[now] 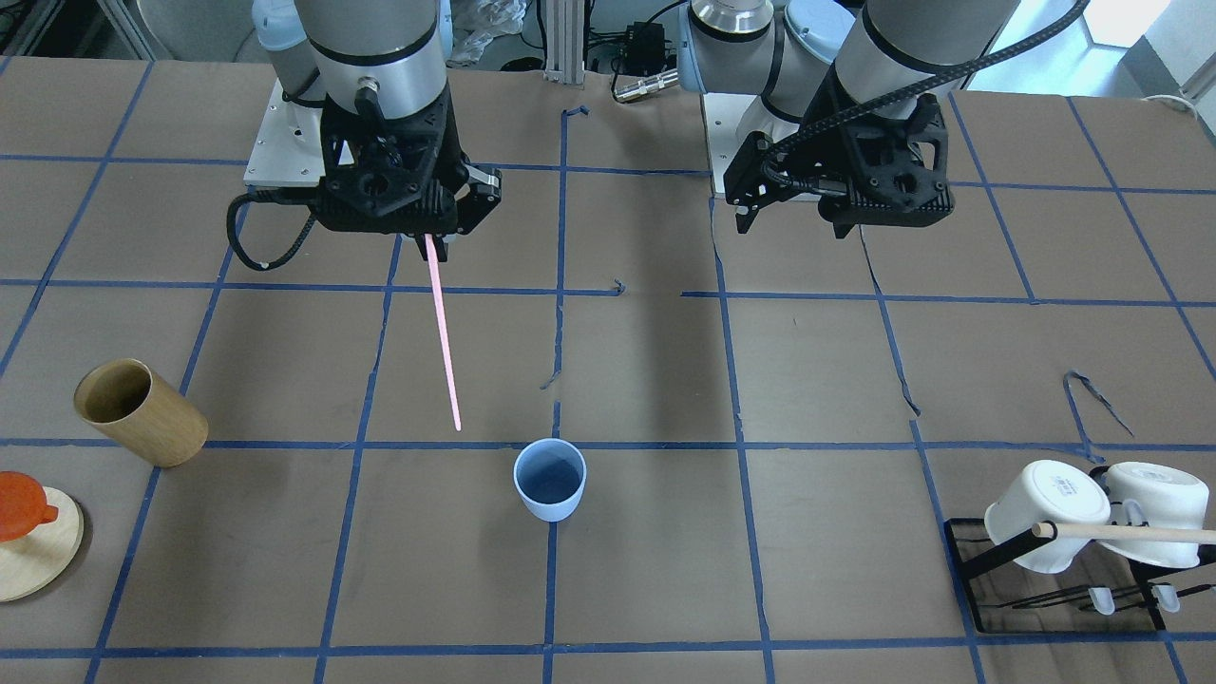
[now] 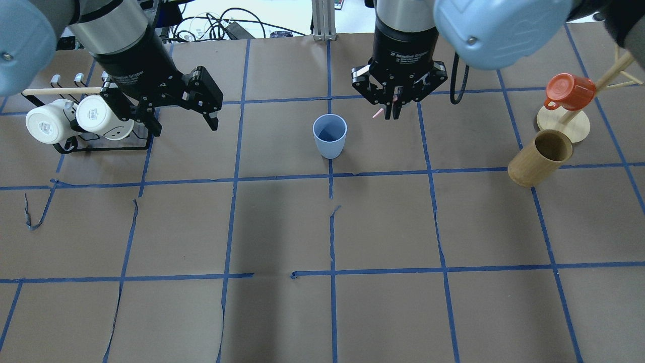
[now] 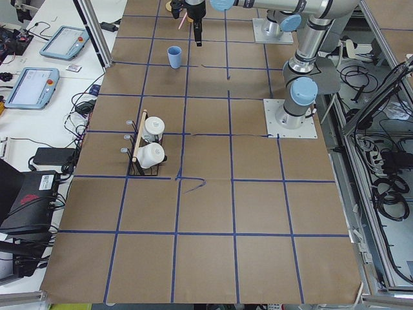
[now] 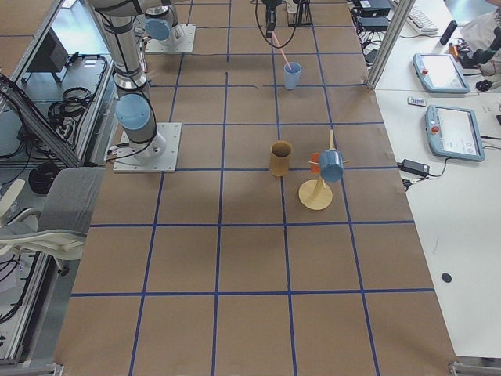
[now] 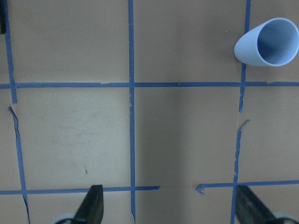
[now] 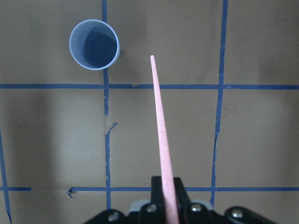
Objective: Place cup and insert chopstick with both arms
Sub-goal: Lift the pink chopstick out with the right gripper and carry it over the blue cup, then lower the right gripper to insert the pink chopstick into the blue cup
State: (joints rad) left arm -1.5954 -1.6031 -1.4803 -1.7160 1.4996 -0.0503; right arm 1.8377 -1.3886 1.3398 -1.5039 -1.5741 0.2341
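The pale blue cup point(image 1: 549, 480) stands upright on the table near the middle and also shows in the overhead view point(image 2: 329, 135) and both wrist views point(image 5: 266, 42) point(image 6: 94, 44). My right gripper point(image 1: 432, 242) is shut on the top of the pink chopstick point(image 1: 444, 332), which hangs down in the air. In the right wrist view its tip point(image 6: 152, 58) lies to the right of the cup, outside the rim. My left gripper point(image 2: 181, 113) is open and empty, raised off to the cup's side; its fingertips point(image 5: 93, 205) show far apart.
A tan wooden cup point(image 2: 539, 159) stands upright at the robot's right, beside an orange cup point(image 2: 569, 91) on a wooden stand. Two white mugs point(image 2: 95, 117) with a wooden dowel point(image 2: 60, 91) hang on a black rack point(image 1: 969, 560) at the robot's left.
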